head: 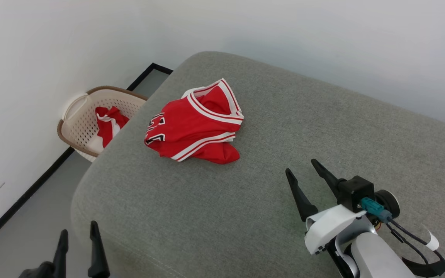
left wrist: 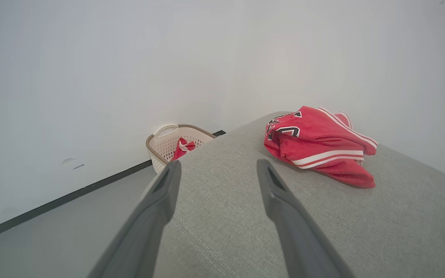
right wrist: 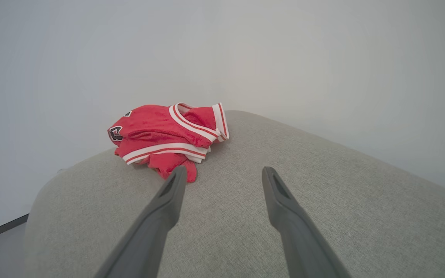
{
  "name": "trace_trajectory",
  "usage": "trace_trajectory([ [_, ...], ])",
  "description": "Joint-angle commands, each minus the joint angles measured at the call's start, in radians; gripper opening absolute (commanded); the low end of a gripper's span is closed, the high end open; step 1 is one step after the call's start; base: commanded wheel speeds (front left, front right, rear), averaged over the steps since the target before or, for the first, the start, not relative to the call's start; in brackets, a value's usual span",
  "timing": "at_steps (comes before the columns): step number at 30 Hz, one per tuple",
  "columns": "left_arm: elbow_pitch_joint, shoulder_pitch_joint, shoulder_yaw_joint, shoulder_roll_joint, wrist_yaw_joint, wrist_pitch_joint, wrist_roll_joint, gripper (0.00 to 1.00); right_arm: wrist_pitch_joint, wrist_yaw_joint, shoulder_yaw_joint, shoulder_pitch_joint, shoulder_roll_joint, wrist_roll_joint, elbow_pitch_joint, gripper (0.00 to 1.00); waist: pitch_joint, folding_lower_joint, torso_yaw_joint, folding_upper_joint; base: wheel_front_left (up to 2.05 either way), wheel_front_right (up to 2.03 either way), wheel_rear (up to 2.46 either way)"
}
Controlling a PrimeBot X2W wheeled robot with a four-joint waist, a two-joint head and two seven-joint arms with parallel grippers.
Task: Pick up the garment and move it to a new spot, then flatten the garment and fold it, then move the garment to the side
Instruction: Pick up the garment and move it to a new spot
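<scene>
Jaws both spread wide, empty; garment (head: 195,129) apart.

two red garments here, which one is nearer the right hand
The crumpled red jersey on the grey cushion, just ahead of the open right hand. The other red garment sits in the cream basket on the floor, farther away.

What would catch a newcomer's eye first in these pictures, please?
The crumpled red garment stands out, heaped on the far left part of the grey cushion. Beside the cushion, on the floor by the wall, a pale basket holds another red cloth. The left gripper and right gripper are open and empty, short of the garment.
</scene>
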Motion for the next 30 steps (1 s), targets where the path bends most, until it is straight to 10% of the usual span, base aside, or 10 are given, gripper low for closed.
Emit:
trace_trajectory([
  [1, -0.007, 0.008, -0.006, 0.0, 0.007, 0.0, -0.005, 1.0, -0.001, 0.0, 0.003, -0.012, -0.003, 0.009, -0.003, 1.0, 0.002, 0.0, 0.001, -0.0001, 0.0, 0.0, 0.0],
  [10, 0.09, -0.128, -0.096, 0.035, -0.069, 0.0, 0.108, 1.0, -0.001, 0.0, -0.095, 0.076, 0.0, -0.008, -0.065, 1.0, -0.018, 0.0, -0.033, -0.0001, 0.0, 0.0, 0.0],
  [17, 0.272, -0.384, -0.147, 0.154, -0.095, 0.0, 0.09, 1.0, -0.001, 0.0, -0.124, 0.07, 0.005, -0.047, -0.12, 1.0, 0.086, 0.0, -0.244, -0.0001, 0.0, 0.0, 0.0],
  [30, 0.662, -0.727, -0.402, 0.507, -0.094, 0.276, -0.322, 1.0, -0.001, 0.0, -0.097, 0.035, 0.008, 0.033, -0.186, 1.0, 0.219, 0.0, -0.574, -0.0001, 0.0, 0.0, 0.0],
])
